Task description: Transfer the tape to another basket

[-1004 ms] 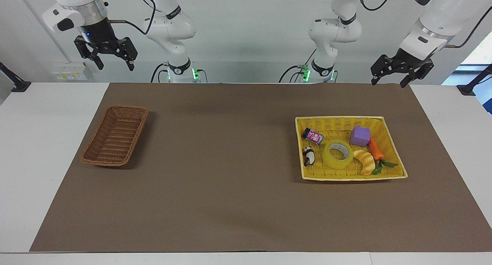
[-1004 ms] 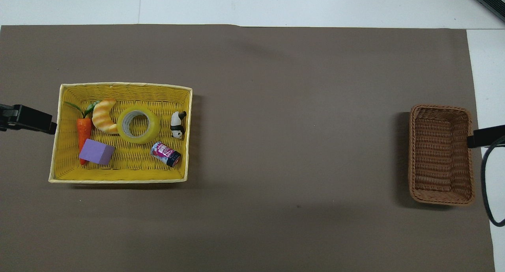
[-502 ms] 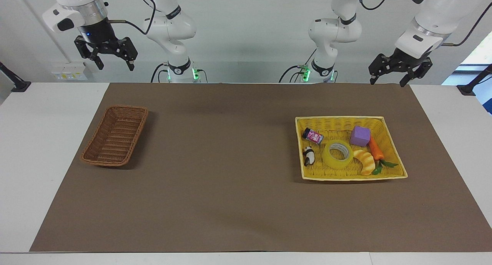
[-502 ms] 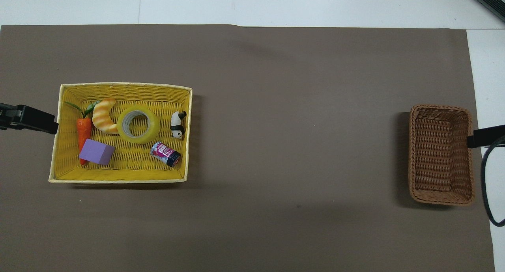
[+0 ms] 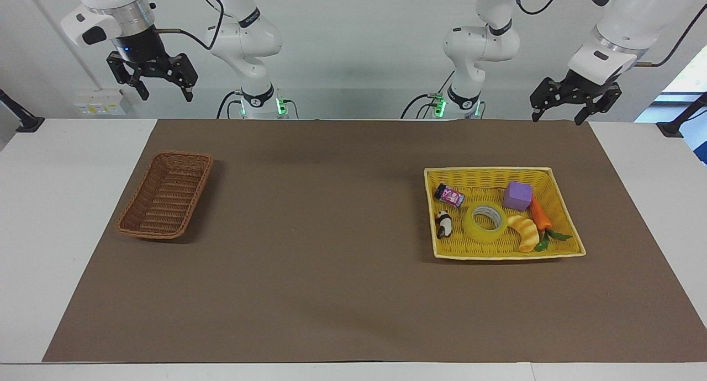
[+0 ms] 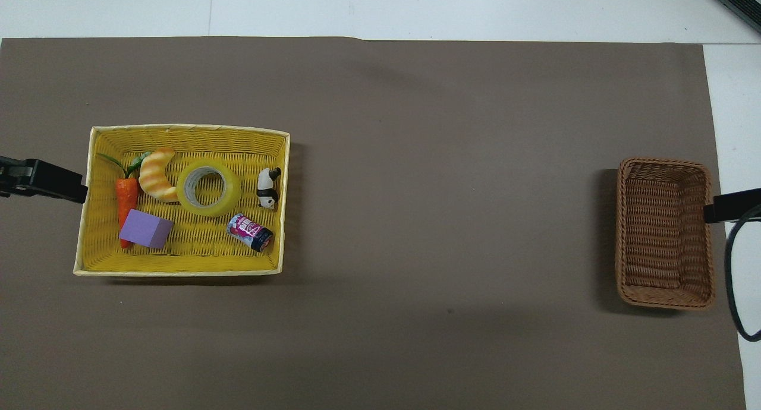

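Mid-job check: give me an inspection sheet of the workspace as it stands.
Surface: white table with brown mat.
Job's things: tape flat in yellow basket; brown basket empty, toward the right arm's end.
Clutter: croissant, carrot, purple block, panda, small can, all in yellow basket.
Grippers: left gripper and right gripper open, raised, empty, waiting.
Cables: black cable beside brown basket.
Surroundings: wall socket.

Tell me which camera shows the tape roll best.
The overhead view: it looks straight down on the tape, showing its full ring and white core between croissant and panda. The facing view shows the same roll slantwise, ring foreshortened.
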`<move>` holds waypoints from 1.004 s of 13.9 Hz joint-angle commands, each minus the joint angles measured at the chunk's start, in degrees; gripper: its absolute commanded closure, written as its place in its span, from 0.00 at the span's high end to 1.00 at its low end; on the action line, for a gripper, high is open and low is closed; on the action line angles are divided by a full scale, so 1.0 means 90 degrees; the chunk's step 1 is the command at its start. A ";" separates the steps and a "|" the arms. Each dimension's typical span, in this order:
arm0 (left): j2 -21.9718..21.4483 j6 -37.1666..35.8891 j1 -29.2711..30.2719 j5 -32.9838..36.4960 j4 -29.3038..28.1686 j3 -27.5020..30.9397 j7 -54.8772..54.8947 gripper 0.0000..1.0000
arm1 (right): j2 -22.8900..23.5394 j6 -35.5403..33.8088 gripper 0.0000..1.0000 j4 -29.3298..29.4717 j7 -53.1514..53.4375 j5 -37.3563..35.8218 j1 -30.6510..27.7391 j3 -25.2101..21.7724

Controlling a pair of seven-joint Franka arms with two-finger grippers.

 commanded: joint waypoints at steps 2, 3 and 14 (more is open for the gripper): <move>-0.0221 -0.0003 -0.0004 0.0123 -0.0262 0.0036 -0.0001 1.00 | -0.0119 0.0153 1.00 -0.0167 -0.0104 0.0121 -0.0043 0.0011; -0.0221 -0.0003 -0.0004 0.0123 -0.0282 0.0036 -0.0020 1.00 | -0.0119 0.0153 1.00 -0.0167 -0.0104 0.0121 -0.0043 0.0011; -0.0729 0.0953 -0.0111 0.0123 -0.1473 0.0065 -0.0079 1.00 | -0.0119 0.0153 1.00 -0.0167 -0.0104 0.0121 -0.0043 0.0011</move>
